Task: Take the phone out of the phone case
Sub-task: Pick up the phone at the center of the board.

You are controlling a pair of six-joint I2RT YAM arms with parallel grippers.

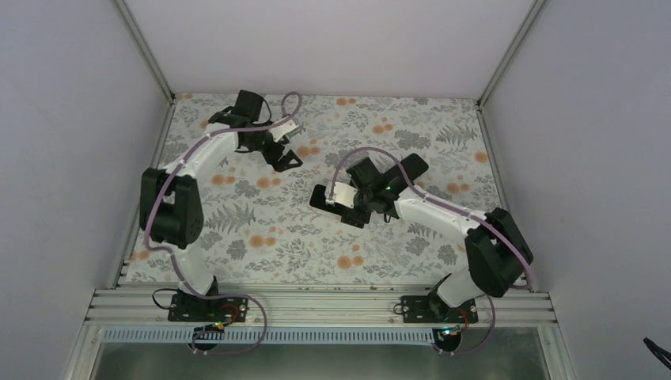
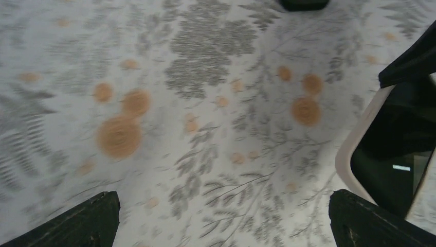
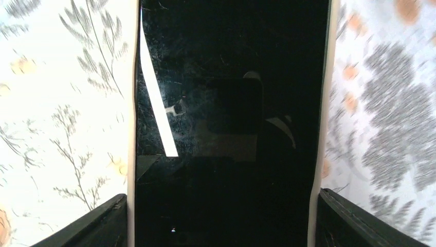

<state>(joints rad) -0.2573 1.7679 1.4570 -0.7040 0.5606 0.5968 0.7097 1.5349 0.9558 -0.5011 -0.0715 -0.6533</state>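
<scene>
The phone (image 3: 231, 103) fills the right wrist view, its black screen facing the camera. The whitish phone case (image 3: 131, 154) shows as a thin rim down both long sides. My right gripper (image 3: 221, 221) straddles it across its width, each finger pressed against a case edge. From above, the phone (image 1: 320, 198) shows dark, held above the floral cloth, under the right gripper (image 1: 336, 210). My left gripper (image 1: 283, 156) hovers to the upper left, open and holding nothing. In its wrist view the left gripper (image 2: 221, 221) stands over bare cloth, with the phone case (image 2: 355, 149) at the right edge.
The floral tablecloth (image 1: 261, 237) covers the whole table. Grey walls close it in on the left, back and right. An aluminium rail (image 1: 316, 305) with both arm bases runs along the near edge.
</scene>
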